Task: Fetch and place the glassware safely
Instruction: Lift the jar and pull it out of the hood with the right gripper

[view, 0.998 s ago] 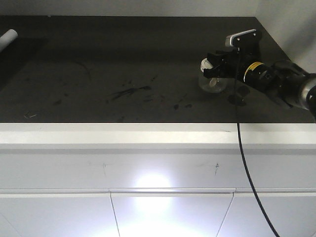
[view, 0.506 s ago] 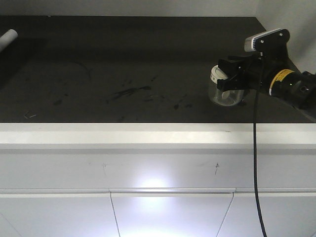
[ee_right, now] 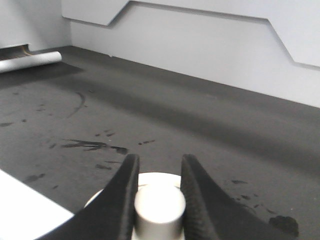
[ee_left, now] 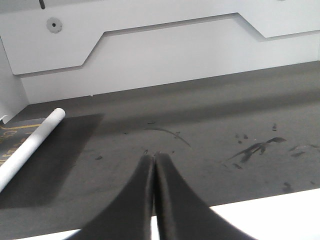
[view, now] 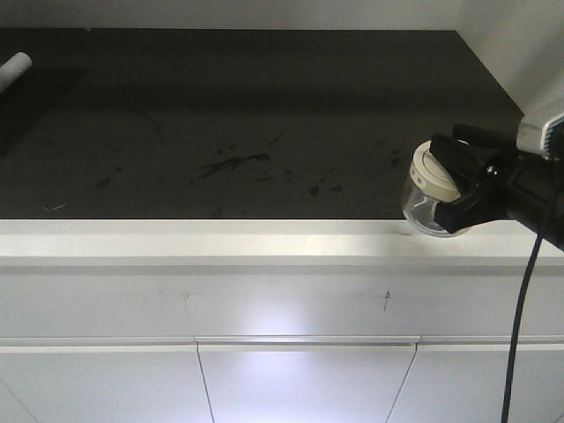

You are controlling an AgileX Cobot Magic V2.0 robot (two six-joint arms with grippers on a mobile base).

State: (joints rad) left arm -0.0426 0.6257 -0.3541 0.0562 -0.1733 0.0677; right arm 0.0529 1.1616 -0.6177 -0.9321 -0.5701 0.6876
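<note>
The glass jar point(view: 430, 204) hangs tilted at the right front of the dark tabletop point(view: 264, 97). Its cream lid point(view: 432, 172) is turned up and to the right and its clear body overlaps the white front edge point(view: 220, 240). Whether it touches that edge cannot be told. The right gripper point(view: 454, 181) comes in from the right, and its jaws are closed partway onto the lid, one to each side. In the right wrist view they flank the round knob point(ee_right: 159, 212).

The left gripper point(ee_left: 151, 157) hovers in front of the left part of the tabletop with its jaws pressed together, holding nothing.

A white tube point(view: 15, 66) lies at the far left, well apart from the jar, partly on a darker patch of the surface. Black scuff marks point(view: 231, 164) are scattered over the middle of the tabletop between tube and jar. A black cable point(view: 520, 335) hangs from the right arm in front of the white drawer fronts point(view: 300, 379). A white stepped panel point(ee_left: 165, 45) closes the back.
</note>
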